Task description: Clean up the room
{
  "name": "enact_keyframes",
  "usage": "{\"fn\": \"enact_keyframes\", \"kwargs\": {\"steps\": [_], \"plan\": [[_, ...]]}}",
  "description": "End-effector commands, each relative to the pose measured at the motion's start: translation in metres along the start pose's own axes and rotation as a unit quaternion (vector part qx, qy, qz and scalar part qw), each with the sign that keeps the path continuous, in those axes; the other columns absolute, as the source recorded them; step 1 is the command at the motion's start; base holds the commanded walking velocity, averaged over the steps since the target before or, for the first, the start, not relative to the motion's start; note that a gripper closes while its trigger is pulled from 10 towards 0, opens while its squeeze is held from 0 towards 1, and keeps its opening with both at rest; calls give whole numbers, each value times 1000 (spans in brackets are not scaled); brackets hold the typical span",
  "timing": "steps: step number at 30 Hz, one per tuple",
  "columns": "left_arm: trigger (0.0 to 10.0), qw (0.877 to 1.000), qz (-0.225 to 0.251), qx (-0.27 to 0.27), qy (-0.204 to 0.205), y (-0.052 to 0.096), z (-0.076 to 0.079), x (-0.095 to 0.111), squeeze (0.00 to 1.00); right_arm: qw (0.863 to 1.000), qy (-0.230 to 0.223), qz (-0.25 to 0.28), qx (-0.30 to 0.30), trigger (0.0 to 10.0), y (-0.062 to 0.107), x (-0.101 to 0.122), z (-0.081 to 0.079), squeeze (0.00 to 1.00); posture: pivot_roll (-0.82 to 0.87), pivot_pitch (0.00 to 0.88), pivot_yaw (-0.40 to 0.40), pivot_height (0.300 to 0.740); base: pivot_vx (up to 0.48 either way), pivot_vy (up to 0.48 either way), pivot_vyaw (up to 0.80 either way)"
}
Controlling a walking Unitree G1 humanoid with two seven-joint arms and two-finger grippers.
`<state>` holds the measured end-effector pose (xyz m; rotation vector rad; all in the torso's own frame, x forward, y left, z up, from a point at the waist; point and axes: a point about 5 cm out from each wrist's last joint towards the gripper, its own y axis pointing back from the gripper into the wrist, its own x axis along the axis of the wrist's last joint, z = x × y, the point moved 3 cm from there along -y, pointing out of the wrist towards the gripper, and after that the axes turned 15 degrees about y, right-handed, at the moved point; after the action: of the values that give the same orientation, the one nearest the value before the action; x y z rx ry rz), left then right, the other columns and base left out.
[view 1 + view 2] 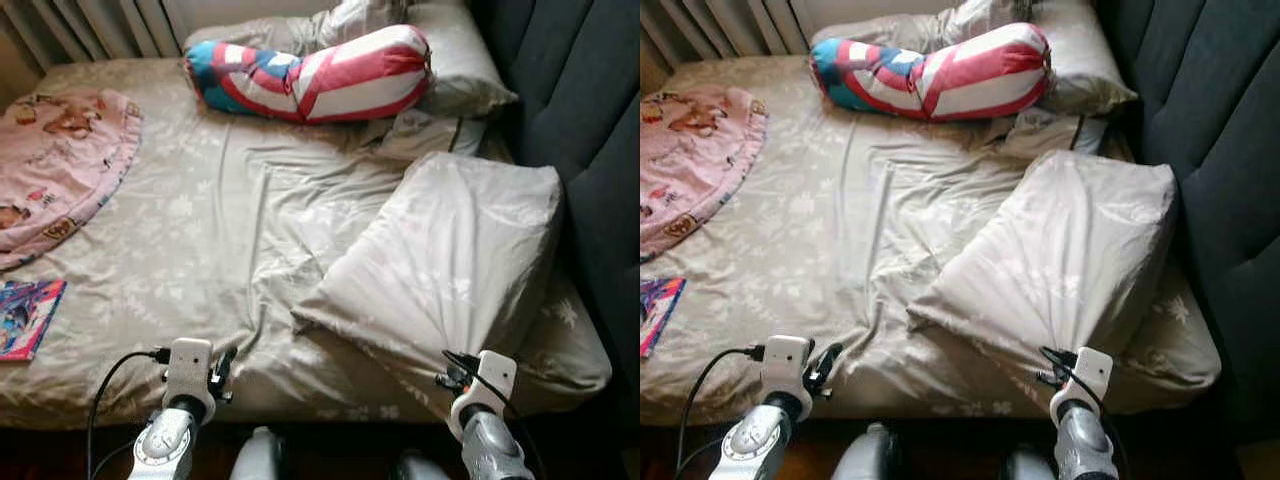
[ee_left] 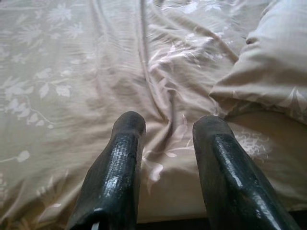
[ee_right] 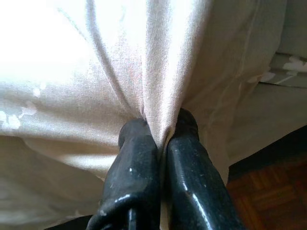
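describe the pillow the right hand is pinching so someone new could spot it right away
On the bed, look at the near right side, next to the dark padded headboard. A big beige pillow lies there at an angle, one corner pinched in the right hand. Unlike the striped red, white and blue bolster at the far end, it is plain with a faint floral print.

The book [image 1: 28, 317] and pink blanket [image 1: 60, 170] run off the left edge; the pillow [image 1: 455, 50] behind the bolster [image 1: 310, 72] looks partly hidden.
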<state>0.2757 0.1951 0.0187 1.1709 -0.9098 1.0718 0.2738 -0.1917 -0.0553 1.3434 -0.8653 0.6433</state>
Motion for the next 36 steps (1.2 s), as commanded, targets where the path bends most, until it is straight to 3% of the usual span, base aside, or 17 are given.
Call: {"fn": "enact_keyframes", "kwargs": {"steps": [1,15,23,26,27,28,29,31,32,33,34,36], "plan": [[10000,1000,2,3,-5,0,-3,0,0,999,-9,-34,2,10000,6,-20,-3,0,-38,115,55,738,0,0,0],[10000,1000,2,0,-8,-4,-4,0,0,998,-19,-20,-54,10000,2,-6,30,0,-48,95,61,740,0,0,0],[10000,1000,3,-2,-8,-7,-2,0,0,993,-12,-24,-111,10000,3,1,63,0,-55,78,62,740,0,0,0],[10000,1000,3,-2,-8,-9,-3,1,0,987,10,-26,-160,10000,4,10,89,0,-65,75,65,740,0,0,0],[10000,1000,3,-2,-8,-9,-3,1,0,987,10,-26,-160,10000,4,10,89,0,-65,75,65,740,0,0,0],[10000,1000,3,-3,-8,-10,-3,2,0,979,20,-16,-201,10000,8,21,112,0,-68,76,68,740,0,0,0],[10000,1000,3,-3,-8,-10,-3,2,0,975,24,-8,-220,10000,10,27,124,0,-69,77,68,740,0,0,0],[10000,1000,3,-3,-8,-10,-3,2,0,975,24,-8,-220,10000,10,27,124,0,-69,77,68,740,0,0,0],[10000,1000,3,-3,-8,-10,-3,2,0,971,25,-2,-236,10000,12,32,134,0,-71,77,69,740,0,0,0],[10000,1000,3,-3,-8,-10,-3,2,0,971,25,-2,-236,10000,12,32,134,0,-71,77,69,740,0,0,0],[10000,1000,3,-4,-8,-10,-4,2,0,966,25,2,-258,10000,16,37,148,0,-77,79,73,740,0,0,0],[10000,1000,1,-5,-8,-10,-4,1,0,946,26,14,-322,10000,32,51,191,0,-92,84,77,740,0,0,0]]}}
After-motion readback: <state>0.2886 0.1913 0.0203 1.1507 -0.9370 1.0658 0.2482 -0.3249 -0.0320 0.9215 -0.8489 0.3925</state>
